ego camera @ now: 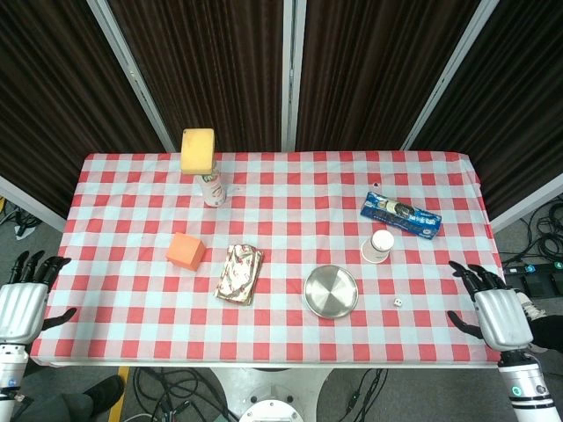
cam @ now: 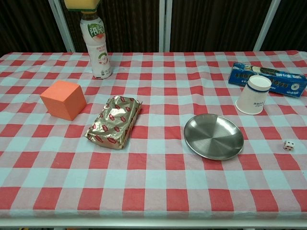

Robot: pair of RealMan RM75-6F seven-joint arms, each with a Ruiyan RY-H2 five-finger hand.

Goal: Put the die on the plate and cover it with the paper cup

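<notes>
A small white die [ego camera: 398,302] [cam: 289,144] lies on the checked cloth, just right of the round metal plate [ego camera: 331,291] [cam: 214,136]. A white paper cup [ego camera: 379,245] [cam: 253,94] stands upside down behind the plate, mouth down. My right hand [ego camera: 493,312] hovers at the table's right front corner, fingers spread and empty, to the right of the die. My left hand [ego camera: 25,299] hangs off the left front corner, fingers apart, holding nothing. Neither hand shows in the chest view.
A blue snack pack [ego camera: 401,216] [cam: 268,79] lies behind the cup. A foil packet [ego camera: 239,273] [cam: 114,121] and an orange cube [ego camera: 186,251] [cam: 63,99] sit left of the plate. A bottle [ego camera: 212,187] [cam: 97,46] capped by a yellow sponge [ego camera: 198,150] stands at the back left.
</notes>
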